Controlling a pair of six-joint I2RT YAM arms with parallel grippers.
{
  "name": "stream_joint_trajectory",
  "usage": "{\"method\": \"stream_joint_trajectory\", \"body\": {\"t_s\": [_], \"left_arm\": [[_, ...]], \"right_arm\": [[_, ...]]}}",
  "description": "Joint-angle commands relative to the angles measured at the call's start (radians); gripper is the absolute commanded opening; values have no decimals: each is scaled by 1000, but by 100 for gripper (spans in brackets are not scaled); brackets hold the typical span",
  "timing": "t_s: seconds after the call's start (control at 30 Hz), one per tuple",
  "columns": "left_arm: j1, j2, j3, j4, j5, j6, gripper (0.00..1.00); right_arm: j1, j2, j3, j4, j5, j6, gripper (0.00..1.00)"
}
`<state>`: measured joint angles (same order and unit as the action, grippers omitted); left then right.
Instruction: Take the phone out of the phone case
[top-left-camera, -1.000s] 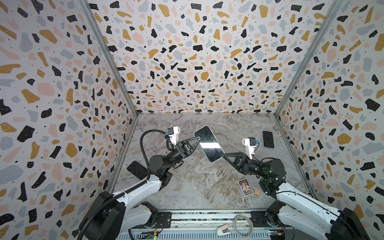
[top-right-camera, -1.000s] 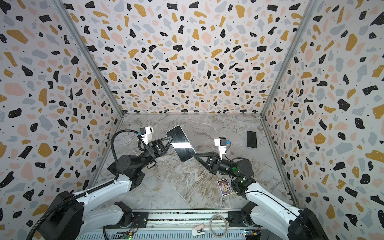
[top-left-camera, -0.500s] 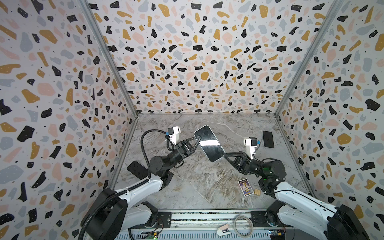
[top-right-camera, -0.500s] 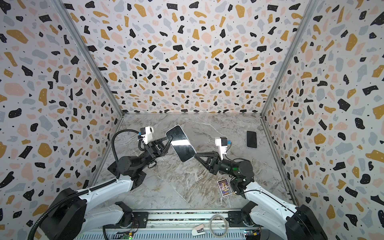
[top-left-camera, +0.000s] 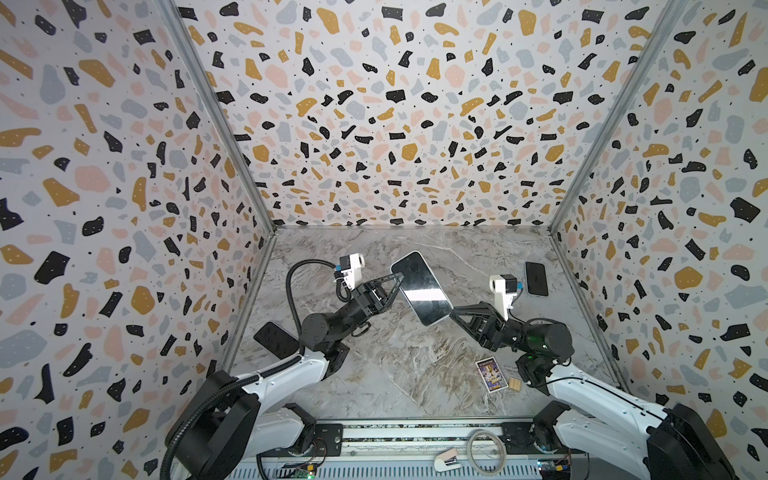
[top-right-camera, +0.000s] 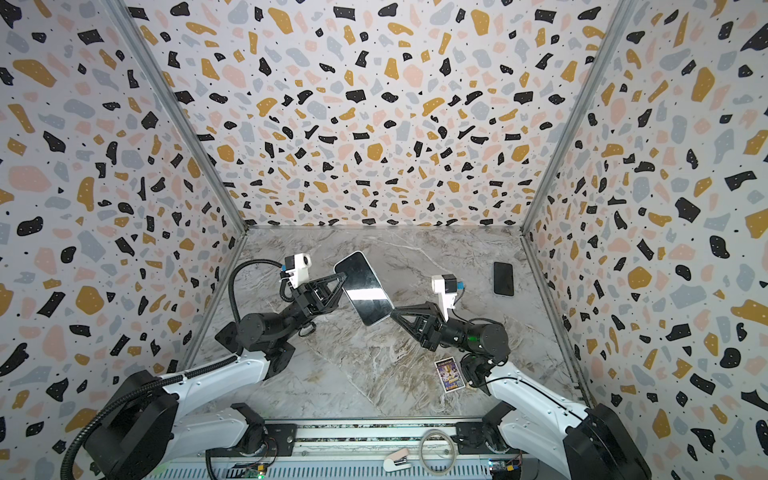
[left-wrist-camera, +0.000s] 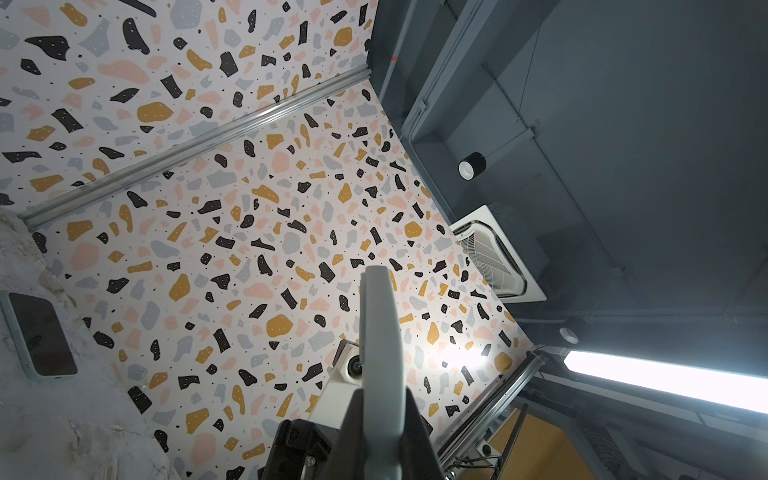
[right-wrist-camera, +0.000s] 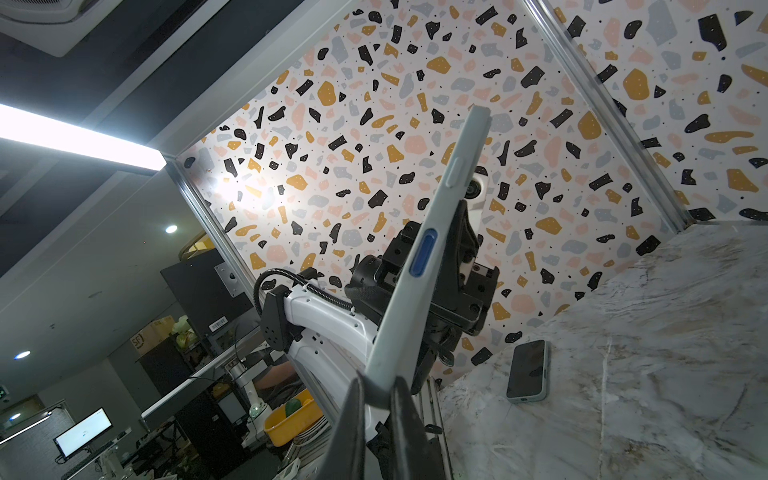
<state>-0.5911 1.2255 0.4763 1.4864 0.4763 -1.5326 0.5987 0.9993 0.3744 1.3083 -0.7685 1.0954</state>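
A phone (top-left-camera: 422, 289) (top-right-camera: 365, 289) with a dark glossy screen sits in a pale grey-green phone case and is held tilted in the air above the marble floor, in both top views. My left gripper (top-left-camera: 398, 277) (top-right-camera: 342, 275) is shut on its upper left edge. My right gripper (top-left-camera: 451, 311) (top-right-camera: 392, 311) is shut on its lower right corner. In the left wrist view the phone case (left-wrist-camera: 380, 332) runs edge-on out of the left gripper (left-wrist-camera: 380, 419). In the right wrist view the phone case (right-wrist-camera: 432, 249), with a blue side button, rises from the right gripper (right-wrist-camera: 380, 390).
A second cased phone (top-left-camera: 536, 278) (top-right-camera: 503, 279) (left-wrist-camera: 39, 336) lies flat at the back right. A third one (top-left-camera: 276, 340) (right-wrist-camera: 528, 371) lies by the left wall. A colourful card (top-left-camera: 491, 375) (top-right-camera: 449, 375) and a small wooden block (top-left-camera: 515, 384) lie near the right arm. Patterned walls enclose three sides.
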Motion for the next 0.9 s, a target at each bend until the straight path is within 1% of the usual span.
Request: {"method": "stream_joint_trajectory", "body": {"t_s": [0.0, 0.23, 0.43, 0.77, 0.87], "left_arm": [[-26, -1, 70, 232, 29, -89, 0], [-41, 18, 135, 213, 39, -96, 0], [-49, 62, 197, 221, 44, -119, 0], [-52, 221, 368, 317, 57, -221, 0], [-55, 264, 416, 321, 68, -236, 0]], "right_arm": [[-18, 21, 16, 11, -23, -21, 0], [-64, 33, 66, 11, -65, -28, 0], [-100, 53, 119, -15, -93, -26, 0], [-198, 53, 212, -100, -144, -23, 0], [-225, 51, 237, -117, -155, -23, 0]]}}
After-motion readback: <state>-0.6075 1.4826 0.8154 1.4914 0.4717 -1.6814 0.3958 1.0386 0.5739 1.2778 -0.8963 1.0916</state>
